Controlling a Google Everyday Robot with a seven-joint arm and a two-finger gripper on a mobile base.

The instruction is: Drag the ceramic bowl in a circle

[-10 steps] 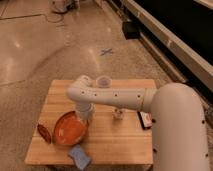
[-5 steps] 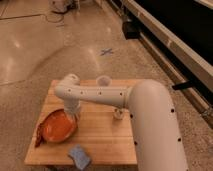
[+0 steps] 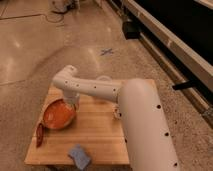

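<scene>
Ceramic bowl point(image 3: 59, 114) sits on the wooden table point(image 3: 102, 131), close to its left edge and about midway along that side; we see its glossy orange inside facing up and a darker rim around it. Our white arm point(image 3: 107, 92) reaches across the table from the right, bends at an elbow above the far left part, and drops toward the bowl's far right rim. The gripper point(image 3: 71, 101) is down at that rim, touching it and moving the bowl, though we cannot tell how its grip stands.

Just beside the bowl, at the left edge toward the near corner, lies a small dark red-brown flat object point(image 3: 39, 134). A crumpled blue cloth point(image 3: 79, 156) rests near the near edge, well apart from the bowl. A small white cup point(image 3: 104, 80) peeks out behind the arm at the far edge. On the floor beyond the table we see a blue cross mark point(image 3: 106, 51). We can read no writing or labels anywhere.
</scene>
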